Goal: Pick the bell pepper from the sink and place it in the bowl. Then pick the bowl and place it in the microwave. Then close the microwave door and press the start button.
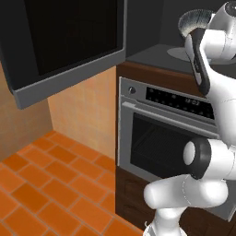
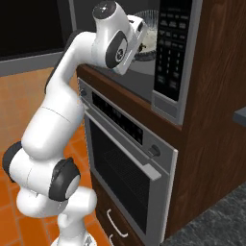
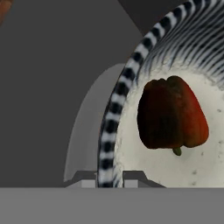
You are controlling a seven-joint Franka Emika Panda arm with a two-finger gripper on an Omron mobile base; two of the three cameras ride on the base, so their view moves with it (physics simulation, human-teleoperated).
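Fingers [image 3: 109,177] pinch the bowl [image 3: 131,74] rim at six o'clock inside the microwave [image 2: 175,57]; the bell pepper [image 3: 170,114] lies at three o'clock.

Even, flat rendered light; soft-edged, slightly blurry frames; dim microwave [image 2: 144,62] cavity, no glare.

The white arm rose from its base, bent at a dark elbow joint, and reached up and forward, with the wrist and hand raised high at full stretch. The gripper [image 3: 110,177] pointed away from the base. Its 2 small dark fingertips [image 3: 85,177] stood close together with a narrow gap, clamped on the bowl [image 3: 109,131] rim, 1 tip on each side of the wall.
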